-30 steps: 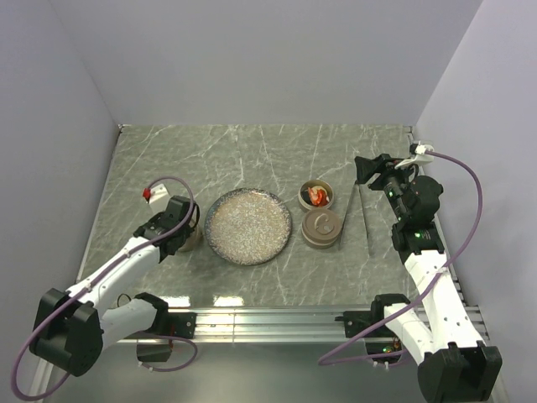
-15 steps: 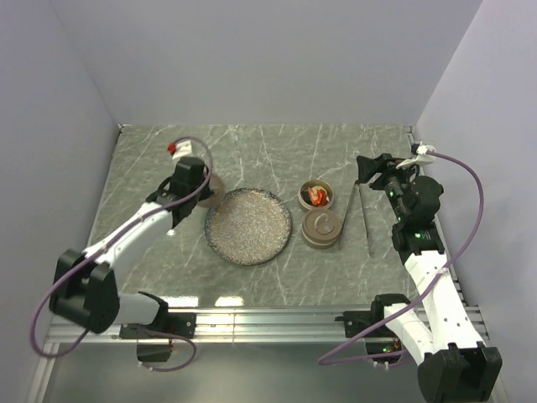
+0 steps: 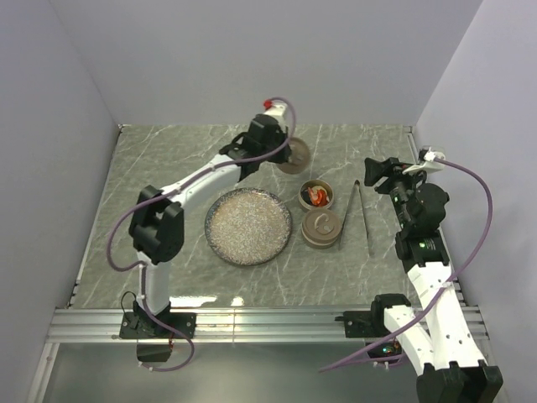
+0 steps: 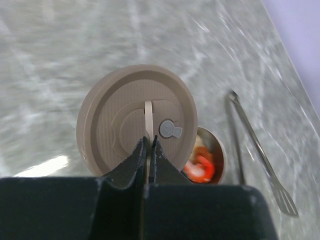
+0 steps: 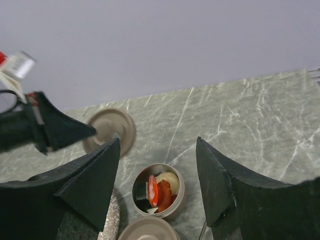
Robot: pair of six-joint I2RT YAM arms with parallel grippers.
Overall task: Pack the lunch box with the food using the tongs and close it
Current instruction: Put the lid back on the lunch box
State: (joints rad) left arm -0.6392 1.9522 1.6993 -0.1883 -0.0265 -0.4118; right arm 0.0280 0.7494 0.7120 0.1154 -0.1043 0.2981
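The lunch box is a round metal tin (image 3: 317,195) standing open, with the food (image 5: 162,190) inside: a pale ball, red and orange bits, dark-centred white pieces. My left gripper (image 4: 149,141) is shut on the upright tab of a beige round lid (image 4: 120,125), held above the table just behind and left of the tin (image 4: 216,152). In the top view the lid (image 3: 295,155) hangs at the end of the left gripper (image 3: 282,149). The tongs (image 3: 358,211) lie on the table right of the tin. My right gripper (image 5: 159,142) is open and empty, raised, pointing about level to the left over the table.
A second tin with a beige lid (image 3: 321,228) stands directly in front of the open one. The speckled grey plate (image 3: 248,226) lies to their left. The back wall is close behind the held lid, and the side wall runs right of the tongs.
My left arm has swung from the near left of the table to the far middle, carrying the lid. The right arm has shifted only slightly.
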